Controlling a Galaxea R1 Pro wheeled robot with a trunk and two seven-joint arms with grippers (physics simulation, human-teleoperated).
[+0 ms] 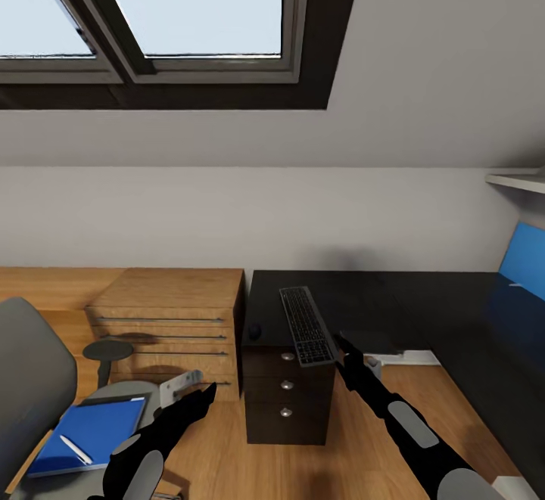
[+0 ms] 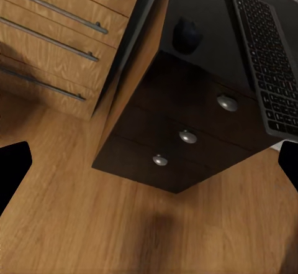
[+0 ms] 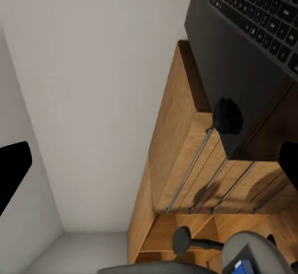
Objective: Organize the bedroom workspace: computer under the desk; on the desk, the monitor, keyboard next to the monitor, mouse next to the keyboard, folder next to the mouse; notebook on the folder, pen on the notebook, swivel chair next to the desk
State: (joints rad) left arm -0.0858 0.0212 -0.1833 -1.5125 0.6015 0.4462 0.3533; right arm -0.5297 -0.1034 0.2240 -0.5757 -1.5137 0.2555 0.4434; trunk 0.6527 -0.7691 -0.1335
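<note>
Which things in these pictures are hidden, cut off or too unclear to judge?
- Keyboard: its near end overhangs the desk; the right gripper is beside it, contact unclear in the head view.
- Mouse: too small for detail there.
- Swivel chair: cut by the frame edge.
- Pen on a blue folder: the left arm covers one corner.

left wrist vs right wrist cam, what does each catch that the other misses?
Left wrist alone: the three round drawer knobs on the desk's black drawer unit, plus bare wood floor.
Right wrist alone: the white wall and part of the swivel chair.
Both: the keyboard and the mouse on the desk, and the wooden drawer chest beside it.
</note>
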